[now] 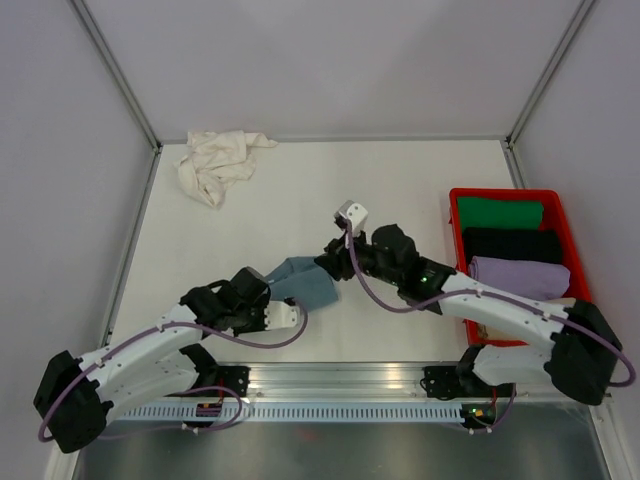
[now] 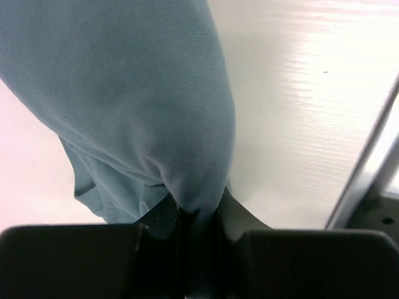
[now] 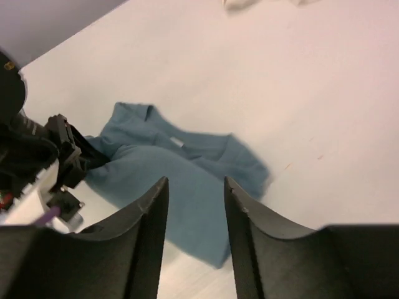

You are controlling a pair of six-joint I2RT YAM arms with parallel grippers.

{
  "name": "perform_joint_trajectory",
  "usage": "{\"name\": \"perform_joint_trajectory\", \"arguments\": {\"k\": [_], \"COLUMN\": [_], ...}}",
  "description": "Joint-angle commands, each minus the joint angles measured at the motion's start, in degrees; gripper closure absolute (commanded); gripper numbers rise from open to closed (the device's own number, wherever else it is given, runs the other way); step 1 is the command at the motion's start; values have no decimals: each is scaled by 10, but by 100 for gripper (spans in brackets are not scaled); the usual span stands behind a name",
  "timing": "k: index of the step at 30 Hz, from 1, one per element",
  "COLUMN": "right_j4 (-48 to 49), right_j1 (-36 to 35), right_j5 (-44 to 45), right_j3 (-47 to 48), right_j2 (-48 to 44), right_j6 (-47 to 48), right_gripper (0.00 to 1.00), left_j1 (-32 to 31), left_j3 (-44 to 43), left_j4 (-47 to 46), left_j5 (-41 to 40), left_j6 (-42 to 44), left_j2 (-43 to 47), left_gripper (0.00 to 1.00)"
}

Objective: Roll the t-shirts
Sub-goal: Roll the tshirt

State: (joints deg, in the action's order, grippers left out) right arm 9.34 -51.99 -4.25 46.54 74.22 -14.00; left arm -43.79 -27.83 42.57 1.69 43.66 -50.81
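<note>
Blue-grey t-shirt [image 1: 305, 283]: lies bunched in the middle of the table [image 1: 400, 180], towards the near edge, between my two grippers. From the right wrist view I see it spread flat in part, with the collar end [image 3: 146, 115] turned towards the left arm.
Left gripper [image 1: 277, 293]: at the shirt's left end. In the left wrist view its fingers [image 2: 240, 218] are pressed together on a gathered fold of the blue-grey cloth [image 2: 137, 112], which rises taut out of the pinch.
Right gripper [image 1: 328, 262]: at the shirt's right end. In its own camera the two fingers [image 3: 149, 212] stand apart with nothing between them; I see the shirt [image 3: 187, 180] through the gap, below the tips.
Cream-white t-shirt [image 1: 215, 160]: crumpled in a heap at the far left corner of the table, well apart from both arms.
Red crate [image 1: 505, 193]: on the right side of the table, beside the right arm. It holds a green bundle [image 1: 500, 212] at the far end, a black one and a lavender one in the middle and a beige one nearest me, lying side by side.
</note>
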Motion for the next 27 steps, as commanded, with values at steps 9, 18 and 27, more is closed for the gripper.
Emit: {"name": "perform_joint_trajectory", "arguments": {"k": [9,18,27], "right_j4": [-112,-215,-64], "right_j1": [3,-62,-204], "right_j5": [-127,-120,-9], "right_j3": [-126,-115,-178], "right_j2": [-231,-156,-89], "right_j6": [481,470,469], "right_gripper": [37,20,18], "left_j1": [42,70,87], "left_j3": [-144,-150,-139], "left_j4": [206,224,220], "left_j5": [258,284,277], "left_j6": [127,177,159], "left_j2": [-54,-124,-106], "left_gripper": [98,97,96]}}
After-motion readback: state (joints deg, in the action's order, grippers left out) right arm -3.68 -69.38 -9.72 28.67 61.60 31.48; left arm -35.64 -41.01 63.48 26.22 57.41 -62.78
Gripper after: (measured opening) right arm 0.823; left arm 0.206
